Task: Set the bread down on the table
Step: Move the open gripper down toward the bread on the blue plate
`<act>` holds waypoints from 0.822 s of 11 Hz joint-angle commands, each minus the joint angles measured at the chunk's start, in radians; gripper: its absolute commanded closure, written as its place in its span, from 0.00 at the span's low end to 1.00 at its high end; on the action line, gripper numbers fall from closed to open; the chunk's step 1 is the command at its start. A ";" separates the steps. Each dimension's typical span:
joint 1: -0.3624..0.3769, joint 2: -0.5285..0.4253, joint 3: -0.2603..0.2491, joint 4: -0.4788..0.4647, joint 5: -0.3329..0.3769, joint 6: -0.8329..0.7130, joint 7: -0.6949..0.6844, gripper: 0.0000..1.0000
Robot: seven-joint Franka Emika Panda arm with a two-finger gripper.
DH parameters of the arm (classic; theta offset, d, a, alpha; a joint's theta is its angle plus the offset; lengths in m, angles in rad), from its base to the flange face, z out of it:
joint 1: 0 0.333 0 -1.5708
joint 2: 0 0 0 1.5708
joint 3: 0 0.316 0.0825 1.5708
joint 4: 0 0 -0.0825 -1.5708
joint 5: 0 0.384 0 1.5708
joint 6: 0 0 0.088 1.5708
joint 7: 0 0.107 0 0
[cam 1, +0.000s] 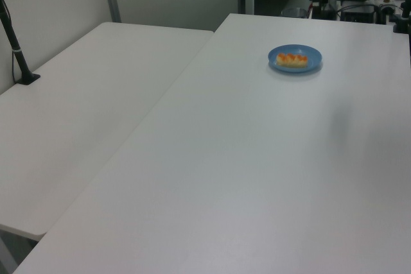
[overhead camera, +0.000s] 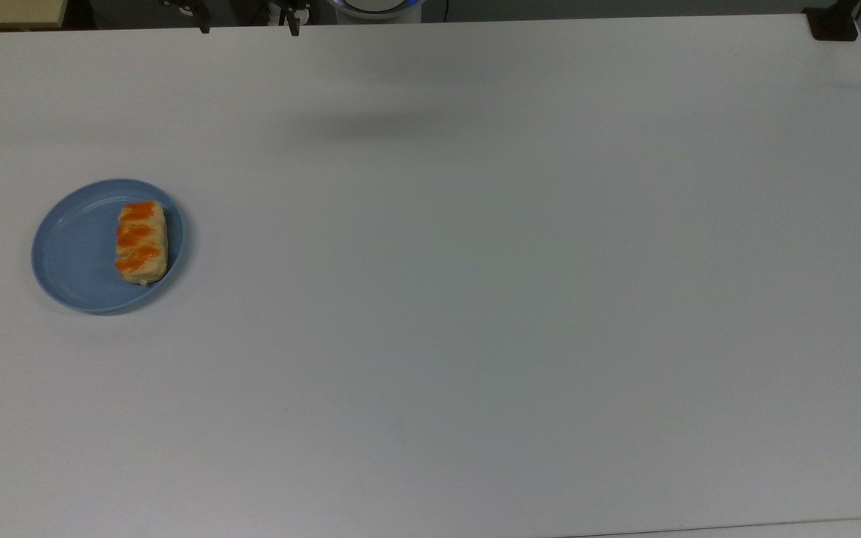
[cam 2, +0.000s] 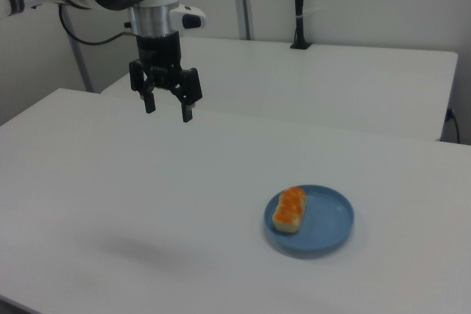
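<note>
The bread (overhead camera: pixel 142 241) is a small pale-beige loaf with three orange patches on top, lying on a round blue plate (overhead camera: pixel 72 254) near the bench's (overhead camera: pixel 475 299) left edge in the top view. My fingers (cam 2: pixel 187 112) hang apart and empty above bare bench, well apart from it.

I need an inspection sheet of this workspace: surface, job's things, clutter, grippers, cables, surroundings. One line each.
Surface: white table, bare apart from the plate.
Job's things: bread lies on the blue plate, toward the top view's right side of it.
Clutter: nothing seen.
Grippers: gripper open, in the air, apart from the bread.
Cables: dark cable behind the arm.
Surroundings: second white table alongside; black post on it.
</note>
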 commanded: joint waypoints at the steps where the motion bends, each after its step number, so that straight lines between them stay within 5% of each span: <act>1: -0.004 0.030 -0.048 -0.017 0.014 0.173 0.007 0.00; 9: -0.024 0.041 -0.043 -0.017 0.017 0.178 0.007 0.00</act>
